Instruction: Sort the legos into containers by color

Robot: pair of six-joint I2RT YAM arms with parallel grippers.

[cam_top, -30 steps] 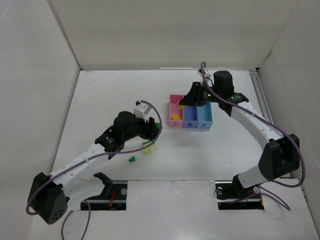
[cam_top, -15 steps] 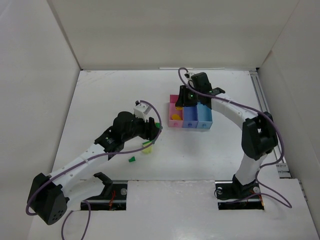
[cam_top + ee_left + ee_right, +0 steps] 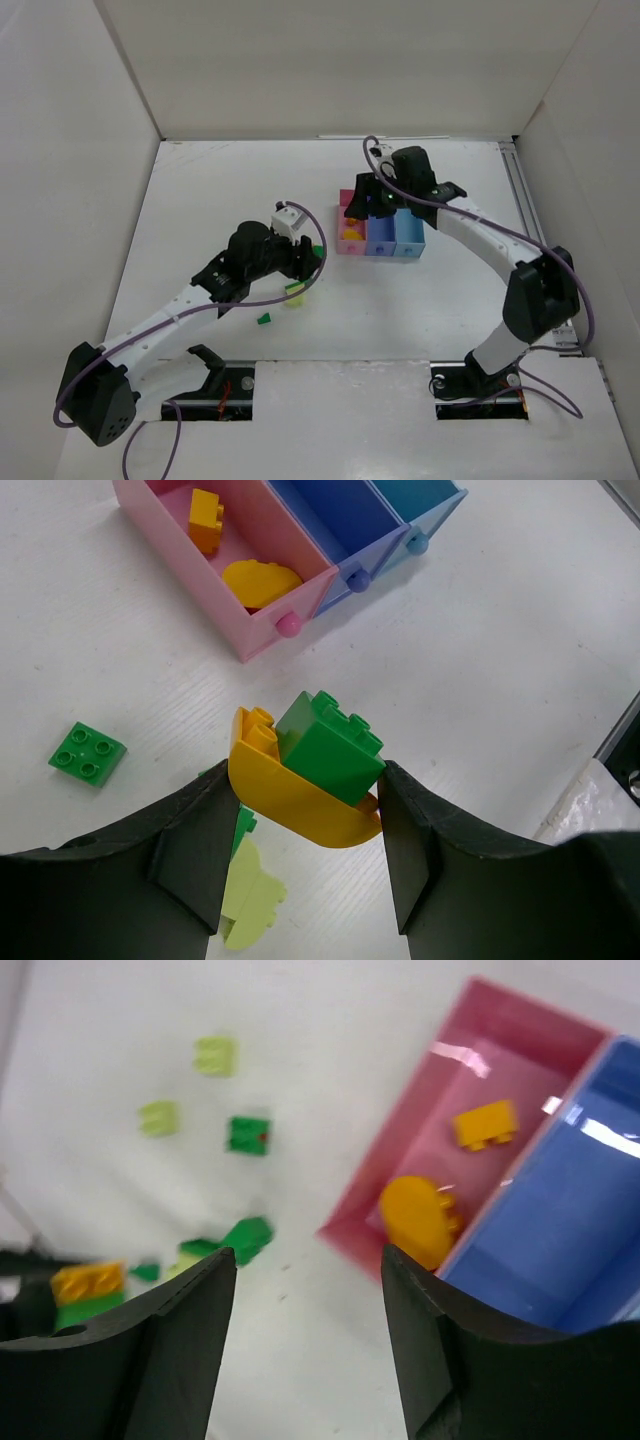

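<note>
Right gripper (image 3: pixel 305 1290), wide and empty, has swung over the pink plastic bin (image 3: pixel 395 1120); left gripper (image 3: pixel 307 792) clamps joined orange and green plastic bricks (image 3: pixel 318 765), likely needing separation

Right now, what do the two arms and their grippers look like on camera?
Both arms have white links joined by bulky black joint housings: left arm, right arm. A thin purple cable loops along each. The left gripper and right gripper have matte black wedge-shaped fingers. The left wrist carries a white box; a green light glows at the right wrist.
</note>
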